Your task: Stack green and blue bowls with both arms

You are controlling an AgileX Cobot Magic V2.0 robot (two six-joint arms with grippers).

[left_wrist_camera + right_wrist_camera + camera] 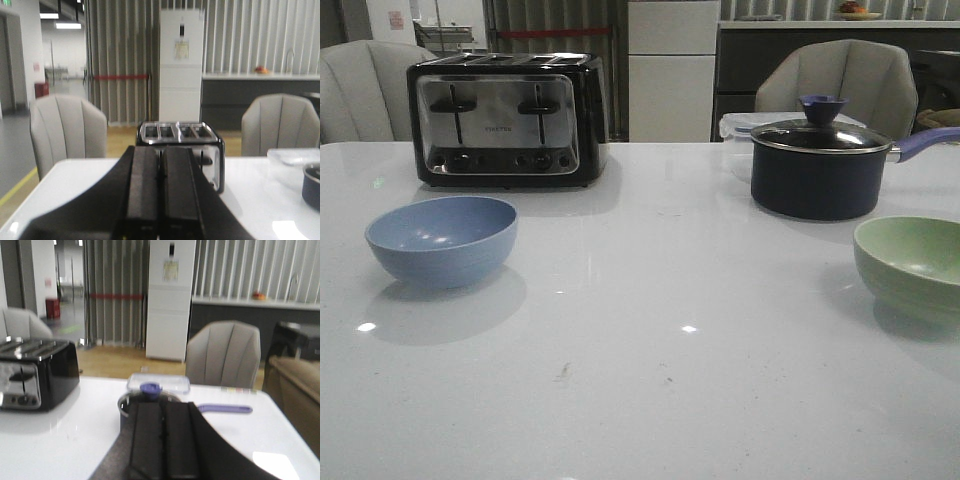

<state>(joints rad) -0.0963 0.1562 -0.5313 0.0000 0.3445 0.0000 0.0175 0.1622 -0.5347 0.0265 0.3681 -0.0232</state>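
Blue bowl (441,240), green bowl (910,265) well apart; no legible writing.

Matt, smooth blue bowl (441,240) and green bowl (910,264) on a glossy white table (640,400) that throws back light spots; toaster (506,120) with shiny metal face in glossy black casing; dark saucepan (817,165) with glass lid; chairs (67,130) look cloth-covered.

right pincer (164,440) closed | saucepan (131,405) beyond, partly hidden | toaster (35,372) apparently apart
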